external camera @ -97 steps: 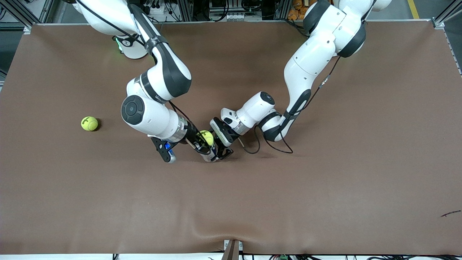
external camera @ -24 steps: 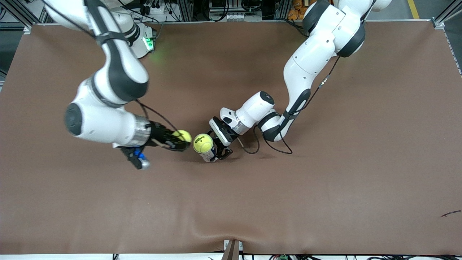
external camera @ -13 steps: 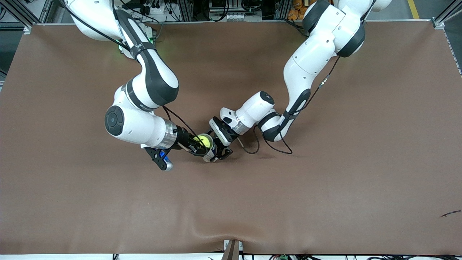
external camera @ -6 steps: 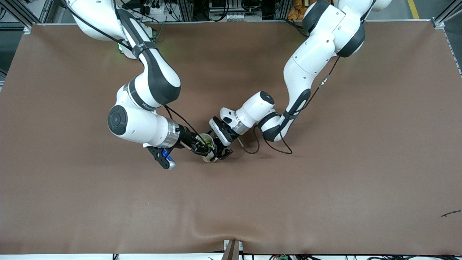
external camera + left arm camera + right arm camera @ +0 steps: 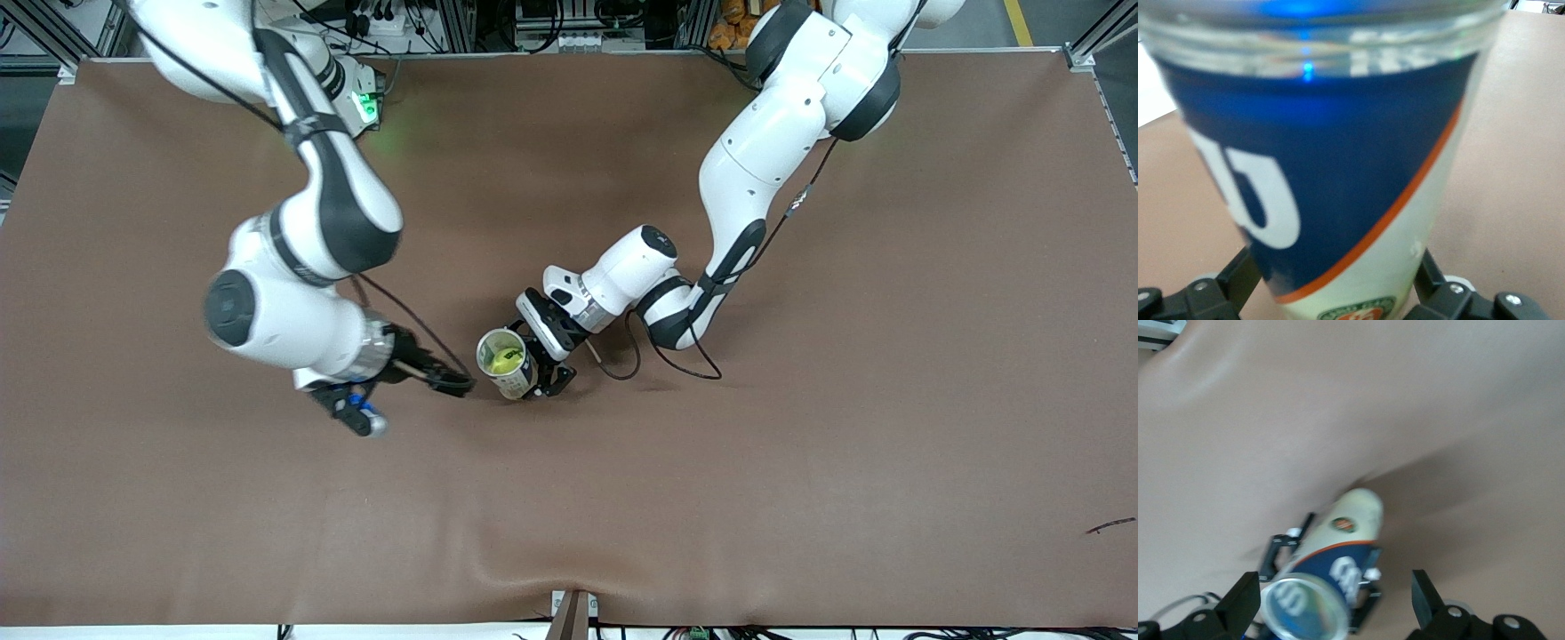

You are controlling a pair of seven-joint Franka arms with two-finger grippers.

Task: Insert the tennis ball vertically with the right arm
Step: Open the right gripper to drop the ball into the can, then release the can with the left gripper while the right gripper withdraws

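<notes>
**Backing off after the drop, ball's in the can**

Starting at the right gripper (image 5: 449, 380): its fingers are spread wide with nothing between them, hanging high over the desk (image 5: 800, 498) just beside the can's open mouth, toward the right arm's end. The tennis ball (image 5: 504, 359) sits down inside the can (image 5: 505, 363), yellow-green showing through the rim in the front view. So I'd call the insert step pretty much done, and this is the retreat part.

The left gripper (image 5: 533, 373) is at the can's side, with the can standing upright between its fingers. In the left wrist view the blue and white label fills nearly everything, and the fingers look spread to either side of the can instead of pinching it, so I read it as let go.

Next move is probably just lifting both arms clear without bumping the can. It's tall and narrow, so a nudge could tip it.

Brown mat covers the whole desk, with a slight ripple at the edge nearest the front camera. Metal framing and cables run along the edge by the arm bases.
</notes>
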